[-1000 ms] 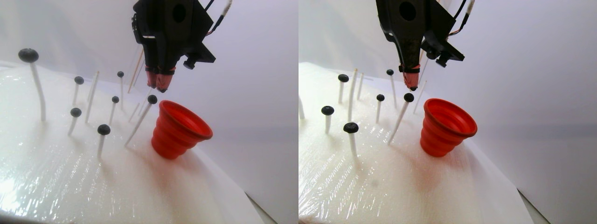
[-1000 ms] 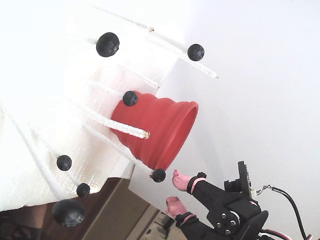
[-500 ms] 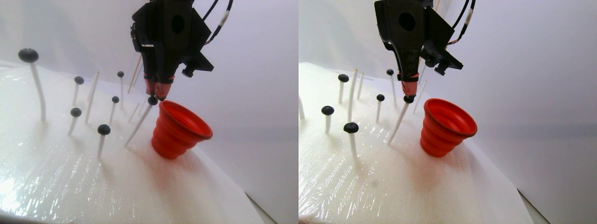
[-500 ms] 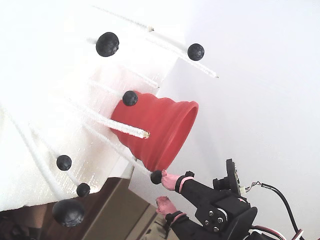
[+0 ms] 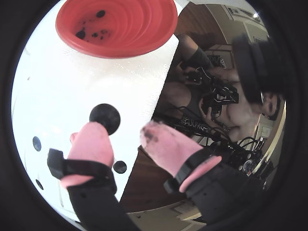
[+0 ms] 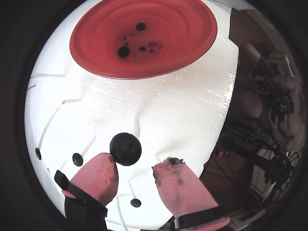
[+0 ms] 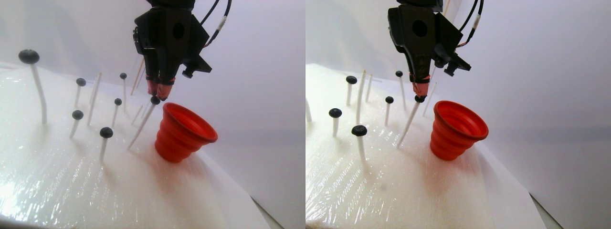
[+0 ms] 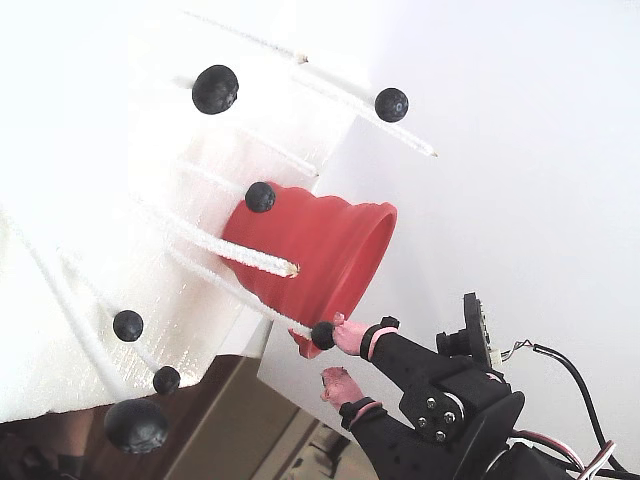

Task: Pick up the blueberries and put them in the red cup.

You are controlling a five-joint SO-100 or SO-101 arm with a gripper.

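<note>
The red cup [image 5: 139,29] stands on white foam [image 5: 72,86]; it also shows in the other wrist view [image 6: 187,33], the stereo pair view [image 7: 184,131] and the fixed view [image 8: 320,250]. Two blueberries [image 6: 123,50] lie inside it. One blueberry [image 5: 105,118] sits on the tip of a leaning white stick [image 7: 141,124] beside the cup. My gripper [image 5: 126,132] is open, this berry at the tip of one pink finger [image 6: 98,175], not yet between the two, and the berry touches one pad [image 8: 350,335].
More blueberries [image 7: 106,132] sit on upright white sticks stuck in the foam, left of the cup in the stereo pair view. Some sticks [image 7: 95,95] are bare. The foam's edge [image 5: 163,86] runs just right of the gripper, with a dark floor, cables and a person beyond.
</note>
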